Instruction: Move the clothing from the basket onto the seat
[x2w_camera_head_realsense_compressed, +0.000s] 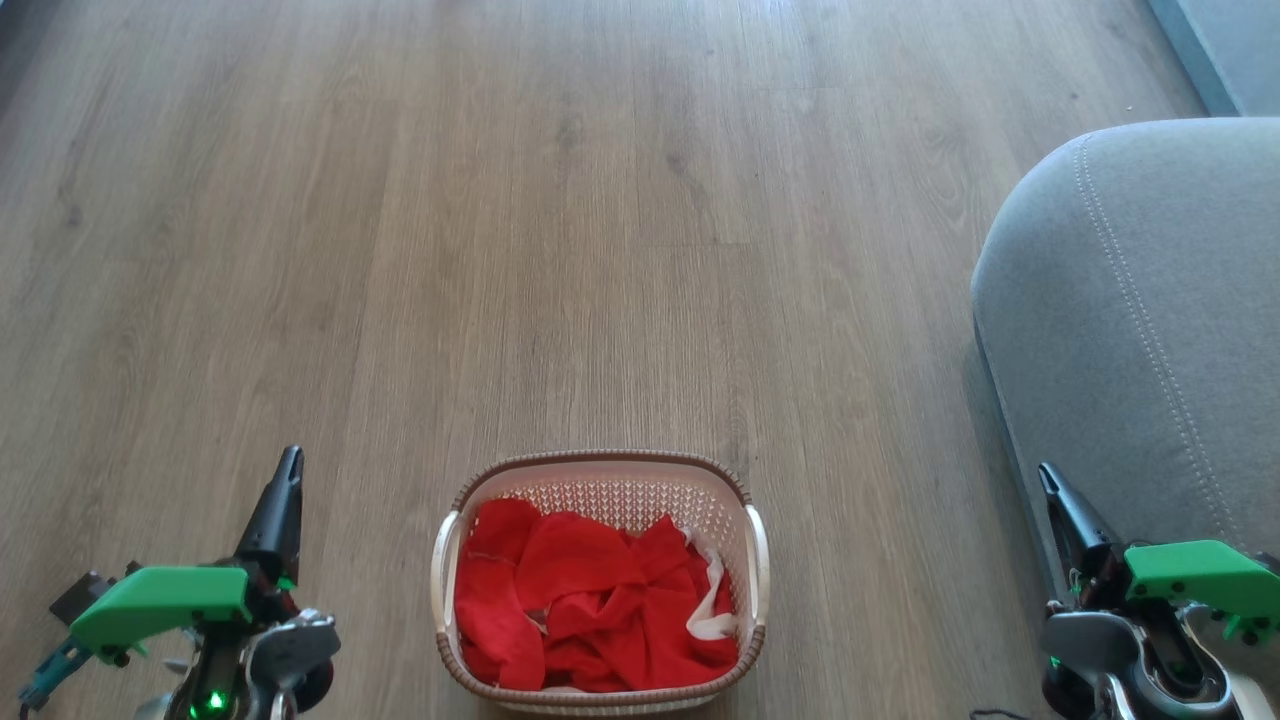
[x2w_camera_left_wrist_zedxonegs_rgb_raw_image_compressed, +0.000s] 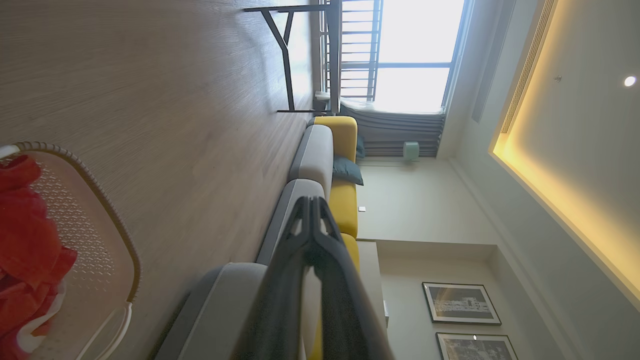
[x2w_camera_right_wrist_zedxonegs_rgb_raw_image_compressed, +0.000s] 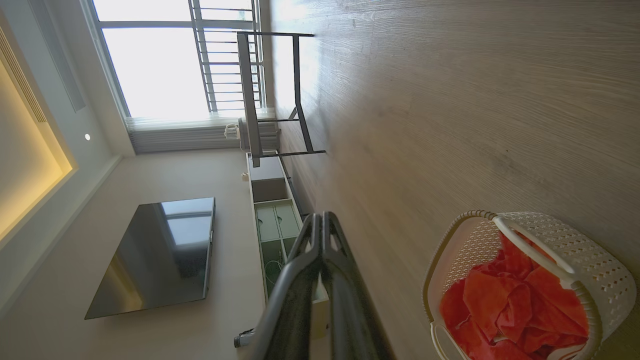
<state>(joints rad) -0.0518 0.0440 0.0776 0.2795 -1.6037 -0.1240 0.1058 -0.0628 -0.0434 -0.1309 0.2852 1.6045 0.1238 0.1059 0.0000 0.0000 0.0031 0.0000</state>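
The cream perforated basket (x2w_camera_head_realsense_compressed: 600, 478) with a brown rim stands on the wood floor at the bottom middle of the head view, piled with red clothing (x2w_camera_head_realsense_compressed: 590, 600) showing a white strip. The basket (x2w_camera_left_wrist_zedxonegs_rgb_raw_image_compressed: 95, 220) and clothing (x2w_camera_left_wrist_zedxonegs_rgb_raw_image_compressed: 25, 235) also lie at the left of the left wrist view, and the basket (x2w_camera_right_wrist_zedxonegs_rgb_raw_image_compressed: 595, 265) with its clothing (x2w_camera_right_wrist_zedxonegs_rgb_raw_image_compressed: 510, 305) at the lower right of the right wrist view. The grey seat (x2w_camera_head_realsense_compressed: 1140, 330) fills the right side. My left gripper (x2w_camera_head_realsense_compressed: 288, 462) is shut and empty, left of the basket. My right gripper (x2w_camera_head_realsense_compressed: 1047, 476) is shut and empty, beside the seat's front edge.
Bare wood floor (x2w_camera_head_realsense_compressed: 600, 220) stretches ahead of the basket. A grey and yellow sofa (x2w_camera_left_wrist_zedxonegs_rgb_raw_image_compressed: 330, 165) runs along one wall. A dark-framed table (x2w_camera_right_wrist_zedxonegs_rgb_raw_image_compressed: 270, 95), a low cabinet (x2w_camera_right_wrist_zedxonegs_rgb_raw_image_compressed: 272, 220) and a television (x2w_camera_right_wrist_zedxonegs_rgb_raw_image_compressed: 160, 255) stand on the opposite side.
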